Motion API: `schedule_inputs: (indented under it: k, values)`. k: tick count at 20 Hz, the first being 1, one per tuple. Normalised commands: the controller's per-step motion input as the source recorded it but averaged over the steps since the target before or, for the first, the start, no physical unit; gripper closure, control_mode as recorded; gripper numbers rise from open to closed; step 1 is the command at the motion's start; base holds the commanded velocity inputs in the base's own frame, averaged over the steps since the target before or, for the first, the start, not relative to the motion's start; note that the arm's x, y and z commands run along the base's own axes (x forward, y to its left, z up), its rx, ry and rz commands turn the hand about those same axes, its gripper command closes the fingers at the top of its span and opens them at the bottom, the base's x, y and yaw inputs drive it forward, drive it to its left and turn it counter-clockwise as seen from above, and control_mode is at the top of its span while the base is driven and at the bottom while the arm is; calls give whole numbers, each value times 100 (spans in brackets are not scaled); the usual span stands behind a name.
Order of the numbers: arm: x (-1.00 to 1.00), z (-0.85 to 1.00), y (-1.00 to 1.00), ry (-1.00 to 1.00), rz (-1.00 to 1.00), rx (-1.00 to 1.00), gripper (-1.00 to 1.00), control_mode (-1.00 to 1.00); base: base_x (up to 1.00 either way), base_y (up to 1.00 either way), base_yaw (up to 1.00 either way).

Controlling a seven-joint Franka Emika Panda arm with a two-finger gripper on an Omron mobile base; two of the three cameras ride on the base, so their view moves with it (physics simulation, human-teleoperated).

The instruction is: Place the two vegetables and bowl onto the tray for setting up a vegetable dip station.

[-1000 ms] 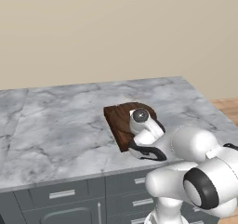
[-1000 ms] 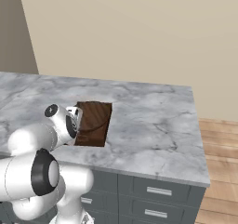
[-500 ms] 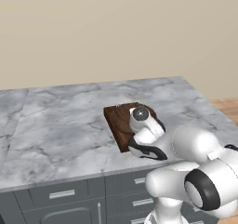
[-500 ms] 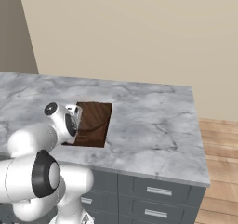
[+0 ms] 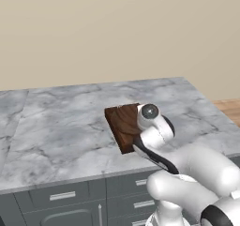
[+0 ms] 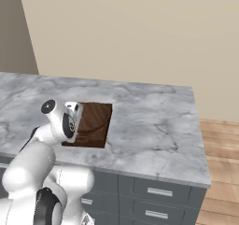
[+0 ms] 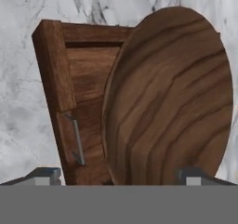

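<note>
Wooden tray point(image 5: 123, 126), rectangular, dark brown, raised rim: lies on the grey marble counter point(image 5: 61, 131) near its front edge, partly hidden by the arm in both base views. Wooden bowl point(image 7: 172, 97), round, grained: roughly flat over the tray, close before the hand camera; whether it touches the tray cannot be told. Gripper point(image 7: 118, 174): both fingertips flank the bowl's lower edge, wide open, not clamped on the bowl.

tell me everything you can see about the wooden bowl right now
The bowl is round, wide and shallow, dark brown wood with bold curved grain. In the hand view it is roughly flat over the tray, covering most of it, between the gripper's fingertips. Whether it touches the tray cannot be told.
</note>
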Motion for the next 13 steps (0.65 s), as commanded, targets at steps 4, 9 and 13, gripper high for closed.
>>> schedule_inputs:
  k: [4, 9, 13]
  values:
    - [-20, 44, -38, 0, -4, 0, -100, -100, 0, 0, 0]
    - [-20, 49, -43, 1, -5, 0, -100, -100, 0, 0, 0]
    - [-26, 48, -39, 6, -5, 0, -100, -100, 0, 0, 0]
